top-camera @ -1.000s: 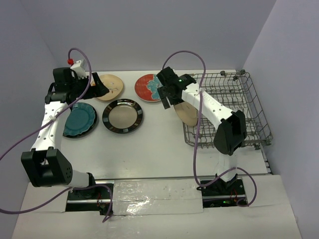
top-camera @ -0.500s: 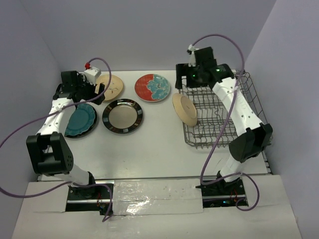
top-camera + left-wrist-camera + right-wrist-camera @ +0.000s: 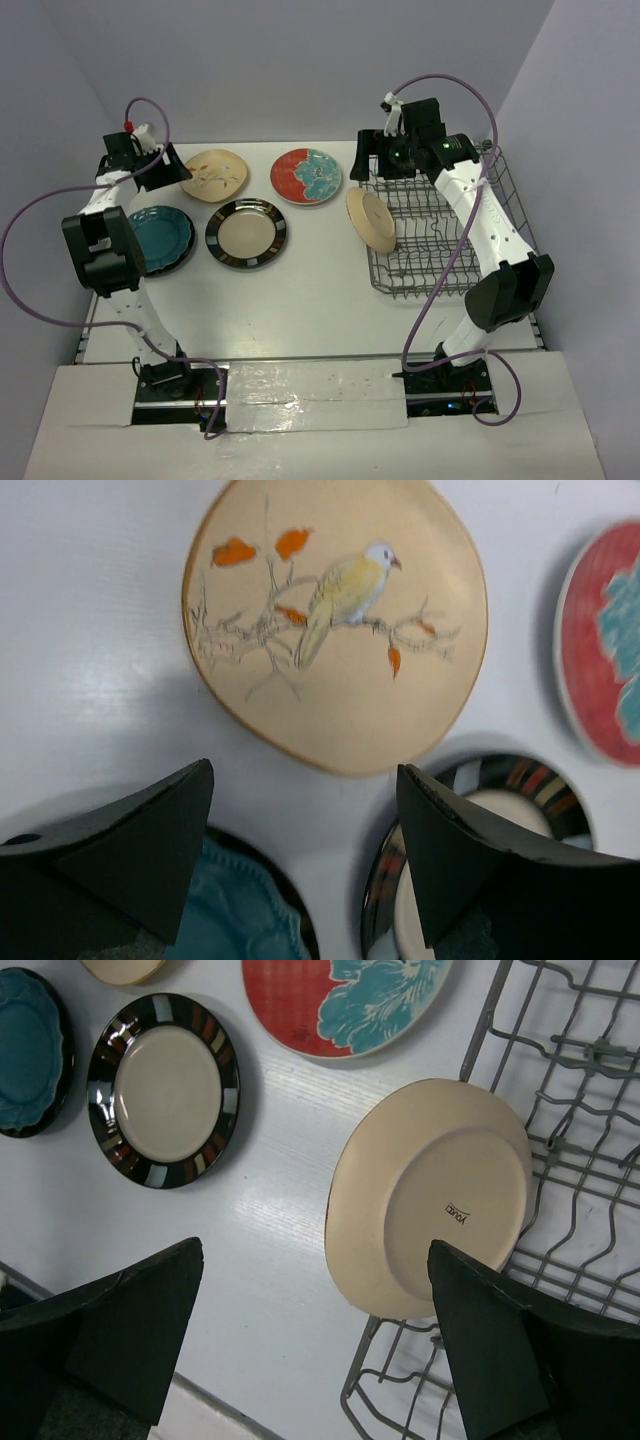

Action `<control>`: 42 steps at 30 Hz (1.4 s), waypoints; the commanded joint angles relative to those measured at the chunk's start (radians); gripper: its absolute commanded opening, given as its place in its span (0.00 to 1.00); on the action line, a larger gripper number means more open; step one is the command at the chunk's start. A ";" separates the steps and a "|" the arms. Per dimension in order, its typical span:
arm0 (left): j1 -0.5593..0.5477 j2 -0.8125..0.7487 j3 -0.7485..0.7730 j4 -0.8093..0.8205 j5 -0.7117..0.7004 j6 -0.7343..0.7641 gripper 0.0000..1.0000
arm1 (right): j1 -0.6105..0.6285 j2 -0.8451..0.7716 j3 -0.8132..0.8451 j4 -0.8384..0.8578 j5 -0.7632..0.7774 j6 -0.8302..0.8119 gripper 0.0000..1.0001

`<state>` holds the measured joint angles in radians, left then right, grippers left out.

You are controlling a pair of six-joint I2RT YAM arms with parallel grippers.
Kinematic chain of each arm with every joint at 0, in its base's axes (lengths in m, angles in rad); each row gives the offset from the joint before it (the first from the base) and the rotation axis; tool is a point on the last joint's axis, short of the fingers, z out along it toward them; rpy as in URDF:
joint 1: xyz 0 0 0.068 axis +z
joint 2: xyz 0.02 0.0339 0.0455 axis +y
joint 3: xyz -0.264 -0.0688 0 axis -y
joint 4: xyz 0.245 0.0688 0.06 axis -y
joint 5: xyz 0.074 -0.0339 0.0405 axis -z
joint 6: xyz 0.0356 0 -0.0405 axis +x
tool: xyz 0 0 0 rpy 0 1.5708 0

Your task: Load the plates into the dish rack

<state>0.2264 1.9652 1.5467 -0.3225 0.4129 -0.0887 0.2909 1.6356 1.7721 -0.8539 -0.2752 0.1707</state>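
Four plates lie flat on the table: a beige bird plate [image 3: 214,174] [image 3: 335,620], a red one with a blue flower [image 3: 306,176] [image 3: 345,1000], a striped-rim one [image 3: 246,233] [image 3: 163,1090] and a teal one [image 3: 160,240] [image 3: 235,910]. Another beige plate [image 3: 371,221] [image 3: 430,1195] leans on edge at the left end of the grey wire dish rack [image 3: 450,220] [image 3: 580,1060], underside facing out. My left gripper [image 3: 166,161] [image 3: 305,770] hangs open just left of the bird plate, holding nothing. My right gripper [image 3: 372,162] [image 3: 315,1248] is open and empty, high above the rack's far left corner.
The walls stand close behind the plates and along the rack's right side. The rack's other slots hold no plates. Purple cables loop above both arms. A white strip of table lies between the striped-rim plate and the rack.
My right gripper has left the leaning beige plate and risen back over the rack's far left corner. My left arm has swung back toward the far left corner, its jaws narrowing slightly.
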 commanded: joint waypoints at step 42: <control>0.117 0.552 0.483 0.237 0.497 -0.617 0.00 | -0.059 -0.059 -0.051 0.072 -0.173 -0.037 1.00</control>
<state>0.3267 2.5519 1.9762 -0.1726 0.8417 -0.6544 0.2459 1.6157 1.7267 -0.8249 -0.4278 0.1482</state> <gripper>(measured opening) 0.044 0.999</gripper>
